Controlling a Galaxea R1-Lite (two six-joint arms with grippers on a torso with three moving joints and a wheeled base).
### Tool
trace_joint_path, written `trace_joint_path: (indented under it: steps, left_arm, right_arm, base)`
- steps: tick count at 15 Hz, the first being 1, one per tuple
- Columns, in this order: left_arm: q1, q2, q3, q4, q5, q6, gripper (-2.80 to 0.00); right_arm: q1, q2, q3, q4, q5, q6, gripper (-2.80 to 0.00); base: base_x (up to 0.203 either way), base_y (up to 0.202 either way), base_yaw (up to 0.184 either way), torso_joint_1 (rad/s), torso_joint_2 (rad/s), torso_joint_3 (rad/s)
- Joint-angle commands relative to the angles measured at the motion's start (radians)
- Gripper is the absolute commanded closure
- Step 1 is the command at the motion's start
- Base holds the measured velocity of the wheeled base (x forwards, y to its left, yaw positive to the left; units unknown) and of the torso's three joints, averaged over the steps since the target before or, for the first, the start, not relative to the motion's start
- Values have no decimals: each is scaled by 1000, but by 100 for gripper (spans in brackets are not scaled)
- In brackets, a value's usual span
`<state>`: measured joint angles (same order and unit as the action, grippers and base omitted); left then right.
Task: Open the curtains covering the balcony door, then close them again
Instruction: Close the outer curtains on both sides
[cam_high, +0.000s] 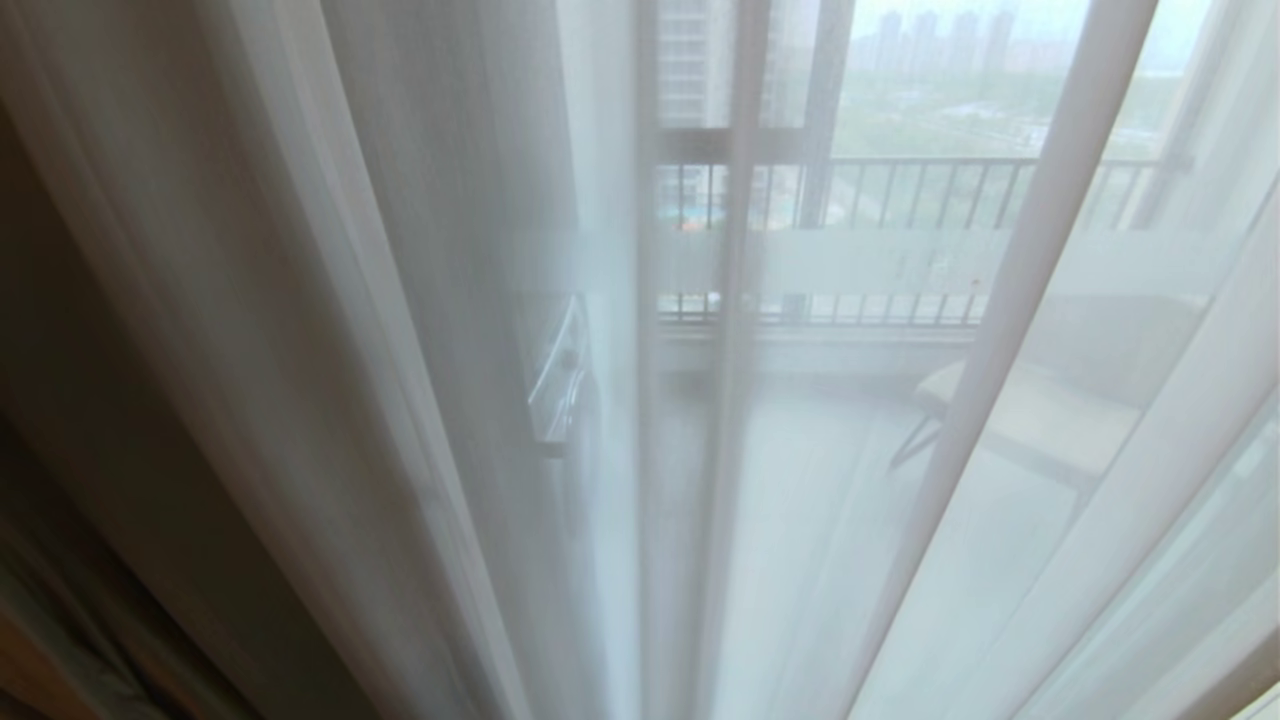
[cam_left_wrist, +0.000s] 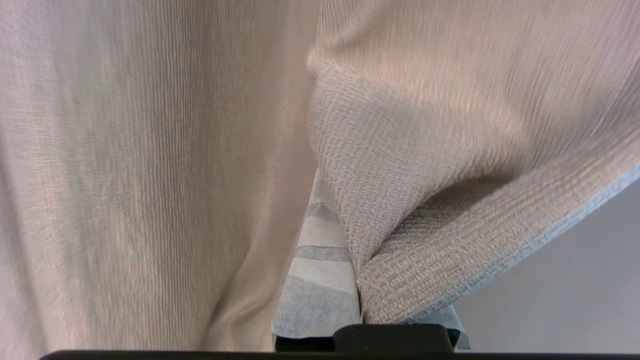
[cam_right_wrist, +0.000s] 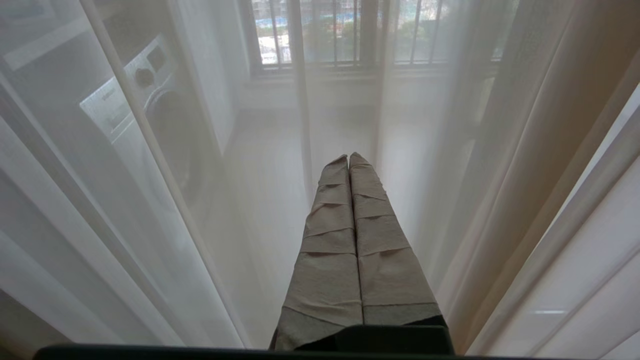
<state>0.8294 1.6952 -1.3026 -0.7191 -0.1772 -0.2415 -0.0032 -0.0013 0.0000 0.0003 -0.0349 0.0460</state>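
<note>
The sheer white curtain (cam_high: 300, 330) hangs across the whole head view, with the thick beige curtain (cam_high: 90, 560) at the lower left. Through the sheer the balcony door's frosted band (cam_high: 880, 262) shows faintly. Neither arm is in the head view. In the left wrist view my left gripper (cam_left_wrist: 357, 300) is shut on a folded edge of the beige textured curtain (cam_left_wrist: 425, 165). One taped finger (cam_left_wrist: 320, 280) shows; the fabric covers most of the other. My right gripper (cam_right_wrist: 349, 159) is shut and empty, its taped fingers pressed together, pointing at the sheer curtain (cam_right_wrist: 75, 200).
Behind the sheer, a washing machine (cam_high: 560, 380) stands at the left of the balcony and a chair (cam_high: 1010, 420) at the right. The outer window with a barred railing (cam_high: 900, 190) lies beyond. The washing machine (cam_right_wrist: 140, 100) also shows in the right wrist view.
</note>
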Motion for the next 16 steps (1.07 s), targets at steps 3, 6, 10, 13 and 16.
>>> trace_joint_path:
  steps: [3, 6, 10, 13, 16]
  left_arm:
    - [-2, -195, 137, 1, -92, -44, 0]
    - [-30, -292, 230, 1, -203, -57, 0]
    - [-180, -370, 299, 0, -233, -74, 0]
    - [-314, -410, 334, -1, -232, -73, 0]
    - [-473, -447, 373, 2, -226, -71, 0]
  right_arm:
    - [0, 1, 0, 0, 0, 0, 0]
    - [0, 1, 0, 0, 0, 0, 0]
    - [0, 1, 0, 0, 0, 0, 0]
    - [0, 1, 0, 0, 0, 0, 0]
    - [0, 1, 0, 0, 0, 0, 0]
  base:
    - [0, 0, 0, 0, 0, 0]
    - [0, 0, 0, 0, 0, 0]
    - [0, 0, 0, 0, 0, 0]
    - [0, 0, 0, 0, 0, 0]
    - [0, 0, 0, 0, 0, 0]
